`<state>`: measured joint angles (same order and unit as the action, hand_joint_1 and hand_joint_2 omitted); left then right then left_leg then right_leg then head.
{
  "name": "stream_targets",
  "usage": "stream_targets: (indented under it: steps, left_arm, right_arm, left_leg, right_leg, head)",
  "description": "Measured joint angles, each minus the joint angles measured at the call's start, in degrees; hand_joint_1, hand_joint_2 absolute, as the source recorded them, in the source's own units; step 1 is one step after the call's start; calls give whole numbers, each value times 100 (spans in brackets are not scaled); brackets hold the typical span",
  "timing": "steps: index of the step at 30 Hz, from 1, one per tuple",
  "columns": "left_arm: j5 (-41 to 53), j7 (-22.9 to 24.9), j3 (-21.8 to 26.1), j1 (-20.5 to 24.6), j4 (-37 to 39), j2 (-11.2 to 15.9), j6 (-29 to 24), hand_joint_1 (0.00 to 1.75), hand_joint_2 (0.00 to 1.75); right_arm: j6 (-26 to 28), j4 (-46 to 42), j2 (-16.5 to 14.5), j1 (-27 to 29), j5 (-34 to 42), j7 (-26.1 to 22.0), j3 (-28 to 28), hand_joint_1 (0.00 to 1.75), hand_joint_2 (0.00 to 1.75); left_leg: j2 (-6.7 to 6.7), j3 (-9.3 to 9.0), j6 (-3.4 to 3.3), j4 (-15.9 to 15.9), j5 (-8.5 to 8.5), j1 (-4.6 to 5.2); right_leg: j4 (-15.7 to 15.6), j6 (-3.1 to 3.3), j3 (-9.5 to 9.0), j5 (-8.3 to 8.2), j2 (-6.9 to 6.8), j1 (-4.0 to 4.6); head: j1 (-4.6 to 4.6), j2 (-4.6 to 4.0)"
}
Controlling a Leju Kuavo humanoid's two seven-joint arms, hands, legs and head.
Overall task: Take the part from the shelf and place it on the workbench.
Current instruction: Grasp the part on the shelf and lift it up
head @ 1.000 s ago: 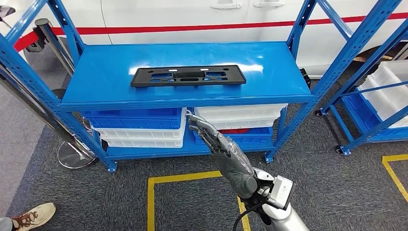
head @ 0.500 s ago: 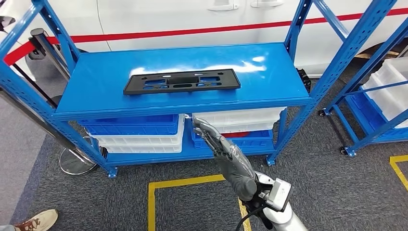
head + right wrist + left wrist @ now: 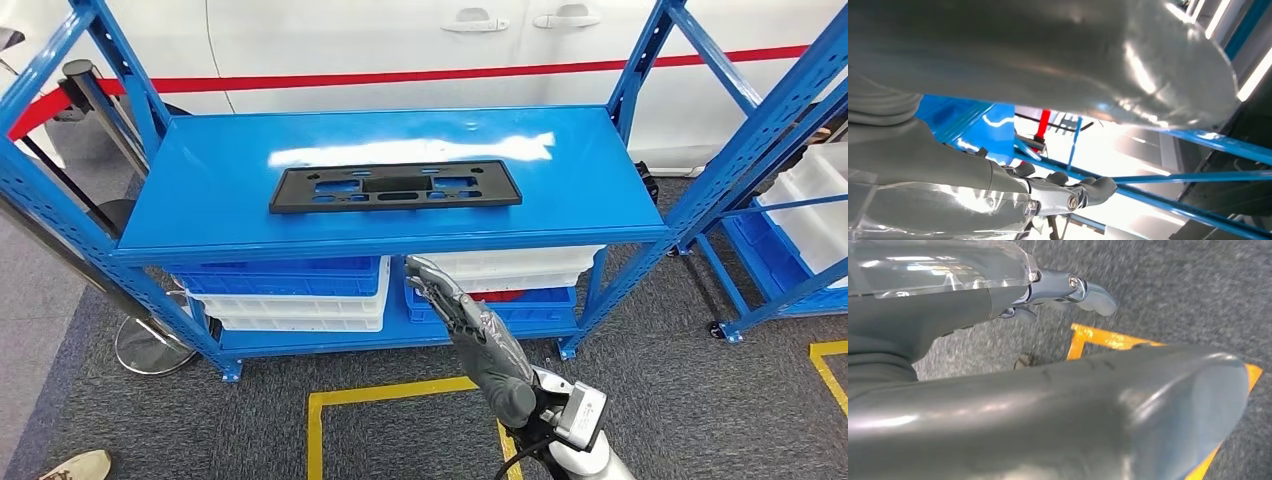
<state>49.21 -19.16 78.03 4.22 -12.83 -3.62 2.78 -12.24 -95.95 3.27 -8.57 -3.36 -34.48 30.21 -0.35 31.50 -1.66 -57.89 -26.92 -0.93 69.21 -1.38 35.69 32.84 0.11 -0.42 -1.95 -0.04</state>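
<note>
Part (image 3: 396,187) lies flat at frame center on the shelf (image 3: 200,215) top, untouched. Right hand (image 3: 470,330) raised below the shelf edge, fingers (image 3: 432,283) released and extended, likely staging a reach. Left hand (image 3: 998,295) hangs over floor, fingers released, idle.

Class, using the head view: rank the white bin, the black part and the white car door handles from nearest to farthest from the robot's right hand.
1. White bin, lower shelf, just beyond the right hand.
2. Black part, flat on the top shelf.
3. Car door handles, behind the shelf.
</note>
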Motion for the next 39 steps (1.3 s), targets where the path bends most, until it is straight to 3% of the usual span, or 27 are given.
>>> stream_targets:
  steps: [2,3,6,8,11,13,16,18,19,20,21,23,24,26,28,31,33,34,37,38,39]
  left_arm:
    - [2,68,1,-15,0,14,-38,0,0]
    - [3,106,2,-30,0,21,-56,0,0]
    - [7,226,5,-66,0,33,-118,0,0]
    - [13,322,6,-71,-1,39,-195,0,0]
    - [8,453,20,-88,-4,73,-344,0,0]
    - [3,499,37,-93,-7,94,-406,0,0]
    - [-10,532,62,-115,-8,104,-458,0,0]
    - [-20,532,88,-160,-10,108,-477,0,0]
    - [-21,527,99,-175,-13,108,-479,0,0]
    - [-20,519,108,-185,-16,109,-473,0,0]
    - [-16,509,117,-191,-20,109,-459,0,0]
    - [-7,485,132,-194,-26,111,-422,0,0]
    - [-3,473,137,-198,-27,111,-404,0,0]
    - [-6,459,140,-201,-30,109,-383,0,0]
    - [-14,452,143,-192,-34,105,-383,0,0]
    - [-22,436,152,-182,-37,104,-421,0,0]
    - [-31,421,160,-189,-37,103,-442,0,0]
    - [-36,414,165,-193,-37,101,-445,0,0]
    - [-43,398,178,-200,-37,78,-446,0,0]
    - [-41,388,180,-197,-37,67,-443,0,0]
    - [-32,377,183,-196,-37,60,-438,0,0]
  right_arm:
    - [19,6,35,58,-8,-7,-11,0,0]
    - [30,9,53,81,-9,-17,-18,0,0]
    - [69,12,98,107,-10,-69,-39,0,0]
    - [93,17,128,133,-22,-94,-45,0,0]
    - [146,16,161,200,-87,-107,-50,0,0]
    - [173,11,170,237,-134,-109,-50,0,0]
    - [178,11,175,306,-199,-107,-49,0,0]
    - [174,27,176,350,-225,-106,-45,0,0]
    - [172,42,176,360,-229,-106,-43,0,0]
    - [170,57,176,362,-231,-106,-40,0,0]
    - [169,75,176,360,-235,-105,-37,0,0]
    - [165,106,176,348,-249,-98,-20,0,0]
    - [162,117,176,339,-255,-94,-9,0,0]
    - [146,132,175,306,-264,-91,22,0,0]
    - [114,156,174,260,-272,-90,61,0,0]
    - [72,255,175,210,-253,-89,111,0,0]
    - [66,348,176,204,-234,-90,136,0,0]
    - [66,388,176,199,-230,-90,144,0,0]
    - [66,479,176,164,-223,-91,154,0,0]
    - [67,506,175,151,-221,-90,158,0,0]
    - [69,530,175,141,-217,-89,162,0,0]
  left_leg:
    - [-9,-84,-2,-1,-82,10]
    - [-13,-149,5,-1,-132,15]
    - [-16,-378,41,11,-293,25]
    - [-20,-447,95,50,-371,29]
    - [-6,-535,200,18,-383,35]
    - [3,-424,239,-342,-421,32]
    - [4,263,272,-1374,-803,22]
    - [5,584,297,-1594,-965,20]
    - [5,619,303,-1427,-857,20]
    - [7,590,300,-1118,-612,19]
    - [13,549,285,-740,-261,19]
    - [27,494,217,-234,202,42]
    - [30,493,172,-140,290,53]
    - [21,438,90,-120,271,60]
    - [14,344,25,-91,242,45]
    - [7,232,-20,-76,149,35]
    - [-2,127,-18,-76,55,35]
    - [-9,53,-14,-76,1,35]
    - [-29,-162,30,-67,-164,42]
    - [-37,-200,61,-63,-210,48]
    - [-44,-231,93,-69,-235,54]
  right_leg:
    - [497,-10,446,51,0,-8]
    - [463,1,536,-86,0,-7]
    - [-507,100,316,-842,-2,36]
    - [-955,170,196,-1007,-4,89]
    - [-1104,245,59,-947,18,89]
    - [-1171,302,-96,-883,19,57]
    - [-1192,348,-265,-744,4,52]
    - [-1192,343,-400,-631,14,54]
    - [-1191,334,-486,-569,19,53]
    - [-1191,321,-578,-502,21,52]
    - [-1189,302,-656,-431,19,55]
    - [-1166,245,-743,-305,22,70]
    - [-1146,211,-760,-264,25,76]
    - [-1117,149,-802,-209,25,76]
    - [-855,100,-706,-152,20,63]
    - [177,16,-36,180,14,23]
    - [530,-10,342,337,12,5]
    - [438,-2,399,253,10,3]
    - [-575,95,212,-582,4,39]
    - [-825,132,159,-782,4,60]
    - [-949,165,141,-882,8,80]
  head:
    - [-1,0]
    - [0,0]
    - [-4,0]
    - [-2,0]
    - [7,0]
    - [-1,0]
    - [-13,0]
    - [-12,0]
    - [-12,0]
    - [-11,0]
    - [-11,0]
    - [-8,0]
    - [-7,0]
    - [-5,0]
    - [1,0]
    - [13,0]
    - [13,0]
    - [13,0]
    - [16,0]
    - [18,0]
    - [19,0]
